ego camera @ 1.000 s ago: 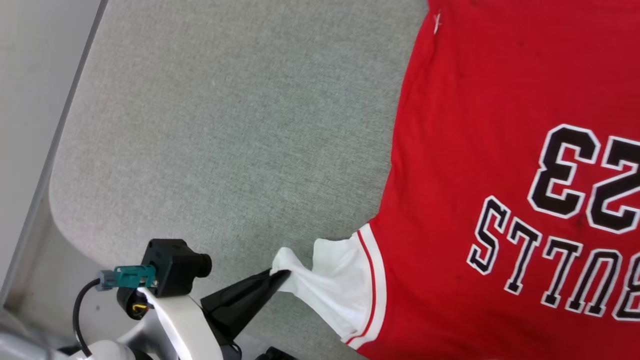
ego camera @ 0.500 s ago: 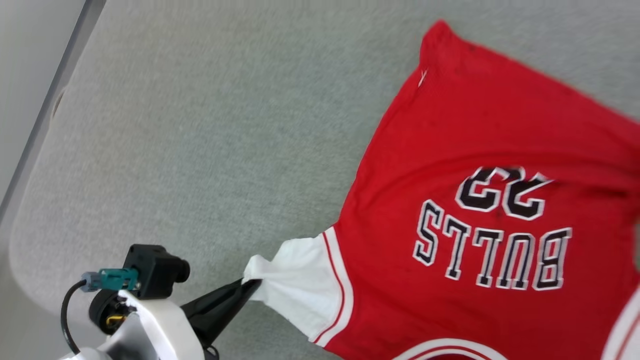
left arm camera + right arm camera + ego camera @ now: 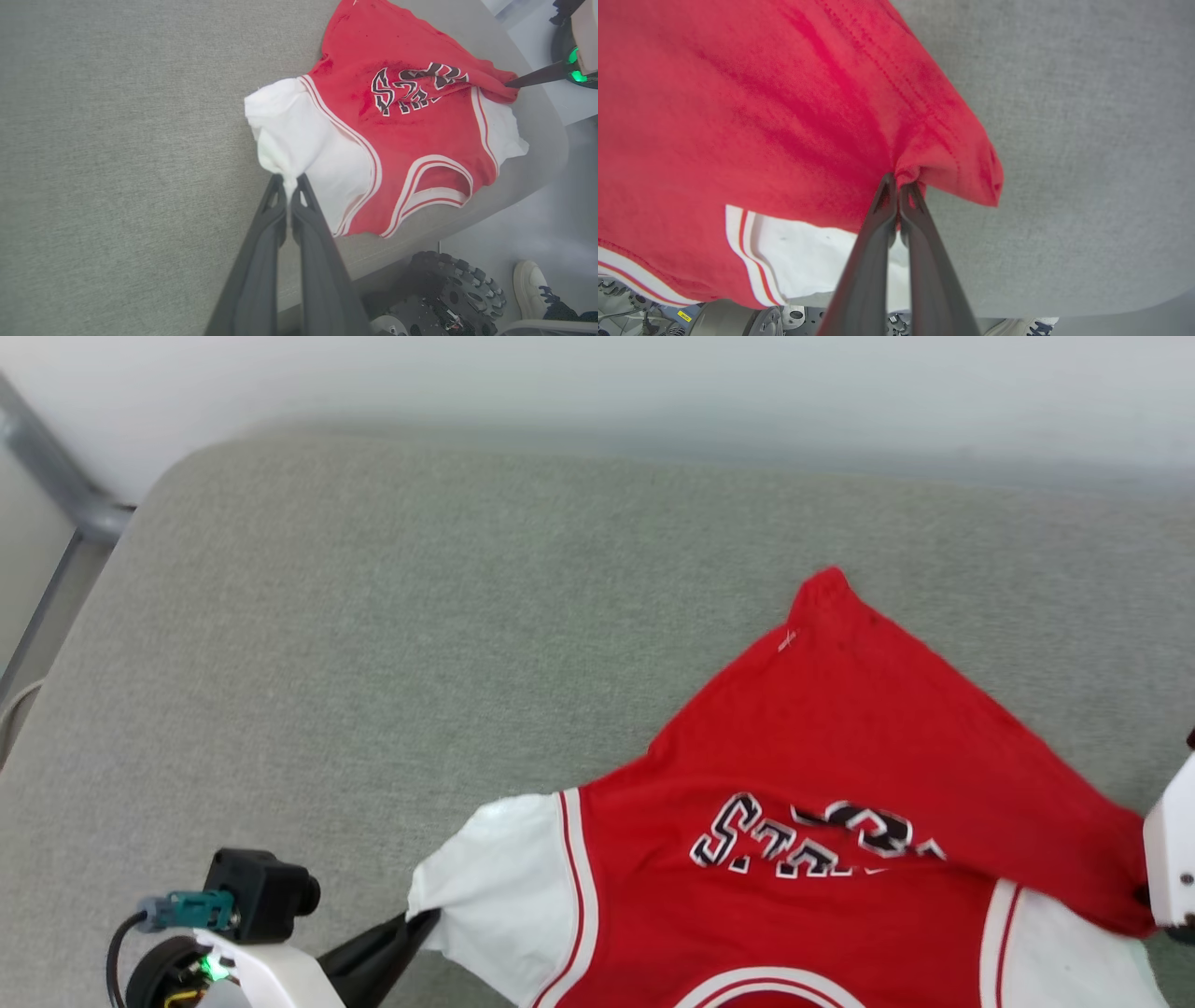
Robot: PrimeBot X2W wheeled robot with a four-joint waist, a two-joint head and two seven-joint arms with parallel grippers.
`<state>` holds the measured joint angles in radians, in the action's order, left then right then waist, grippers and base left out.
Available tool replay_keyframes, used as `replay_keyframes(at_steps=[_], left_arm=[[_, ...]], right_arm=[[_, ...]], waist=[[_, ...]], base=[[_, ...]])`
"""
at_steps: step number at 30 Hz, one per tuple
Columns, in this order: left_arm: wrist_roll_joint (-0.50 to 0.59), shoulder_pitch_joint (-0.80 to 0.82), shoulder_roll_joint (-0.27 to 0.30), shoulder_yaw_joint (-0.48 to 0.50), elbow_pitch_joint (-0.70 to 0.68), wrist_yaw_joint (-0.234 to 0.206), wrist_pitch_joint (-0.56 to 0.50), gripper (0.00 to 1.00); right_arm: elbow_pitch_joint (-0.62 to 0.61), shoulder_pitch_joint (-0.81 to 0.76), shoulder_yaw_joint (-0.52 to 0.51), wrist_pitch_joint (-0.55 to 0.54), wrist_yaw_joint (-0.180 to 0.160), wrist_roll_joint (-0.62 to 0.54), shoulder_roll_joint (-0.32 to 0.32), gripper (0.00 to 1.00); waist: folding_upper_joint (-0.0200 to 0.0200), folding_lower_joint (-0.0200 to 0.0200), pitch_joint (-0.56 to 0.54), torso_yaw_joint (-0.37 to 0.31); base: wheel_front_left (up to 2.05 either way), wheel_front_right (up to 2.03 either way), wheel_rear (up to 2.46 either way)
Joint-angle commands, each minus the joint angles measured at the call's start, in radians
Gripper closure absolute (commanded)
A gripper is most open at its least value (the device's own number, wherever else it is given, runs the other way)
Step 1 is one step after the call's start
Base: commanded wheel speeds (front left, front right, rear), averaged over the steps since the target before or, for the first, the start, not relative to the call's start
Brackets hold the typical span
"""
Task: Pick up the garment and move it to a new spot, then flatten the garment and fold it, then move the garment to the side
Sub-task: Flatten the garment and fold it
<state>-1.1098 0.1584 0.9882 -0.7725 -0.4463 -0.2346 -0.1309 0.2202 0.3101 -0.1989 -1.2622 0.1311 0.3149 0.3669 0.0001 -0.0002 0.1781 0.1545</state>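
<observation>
The garment (image 3: 840, 747), a red jersey with white sleeves and black lettering, lies bunched on the grey-green padded surface (image 3: 373, 616) near its front edge. Its lower part is drawn over the print, so the letters and number show only in part. My left gripper (image 3: 422, 920) is shut on the edge of the white sleeve (image 3: 495, 877); the left wrist view shows the fingers (image 3: 289, 179) pinching that sleeve (image 3: 299, 140). My right gripper (image 3: 899, 179) is shut on a gathered fold of the red hem (image 3: 943, 158). The same gripper (image 3: 508, 86) appears at the garment's (image 3: 411, 126) far corner.
The padded surface ends in a rounded front edge (image 3: 537, 154), with my wheeled base (image 3: 448, 289) and a person's white shoe (image 3: 532, 284) on the floor below. A pale wall runs along the back and a grey rail (image 3: 56, 476) stands at the left. My right arm's pale housing (image 3: 1172, 859) sits at the right edge.
The head camera has tilted up, shifting the whole picture. The red hem has been pulled toward the collar, so the garment is now bunched and the lettering partly covered. Both grips held.
</observation>
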Motion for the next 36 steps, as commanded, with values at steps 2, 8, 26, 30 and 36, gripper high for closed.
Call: replay_keyframes(at_steps=[2,8,26,30,36], left_arm=[[-0.010,-0.029,-0.003,0.000,-0.018,-0.013,0.014,1.00],[-0.006,-0.046,-0.005,-0.009,-0.033,-0.026,0.020,1.00],[0.016,-0.005,-0.054,-0.035,-0.014,0.009,0.011,1.00],[0.025,0.002,-0.056,-0.037,-0.019,0.012,0.012,1.00],[0.039,0.027,-0.057,-0.030,-0.032,0.017,0.007,1.00]], right_arm=[[-0.030,-0.064,-0.012,0.006,-0.001,0.012,-0.001,1.00],[-0.104,-0.190,-0.053,0.013,-0.001,0.034,-0.016,1.00],[-0.209,-0.257,-0.053,0.043,-0.001,0.101,-0.036,0.00],[-0.315,-0.203,-0.017,-0.006,-0.001,0.115,-0.036,0.00],[-0.396,-0.087,0.021,-0.061,-0.001,0.112,-0.042,0.00]], waist=[[-0.0001,0.0002,-0.055,-0.049],[-0.0001,0.0002,-0.082,-0.069],[-0.0001,0.0002,-0.061,-0.056],[-0.0001,0.0002,-0.036,-0.039],[-0.0001,0.0002,0.026,0.004]], base=[[0.00,0.00,0.00],[0.00,0.00,0.00],[0.00,0.00,0.00],[0.00,0.00,0.00],[0.00,0.00,0.00]])
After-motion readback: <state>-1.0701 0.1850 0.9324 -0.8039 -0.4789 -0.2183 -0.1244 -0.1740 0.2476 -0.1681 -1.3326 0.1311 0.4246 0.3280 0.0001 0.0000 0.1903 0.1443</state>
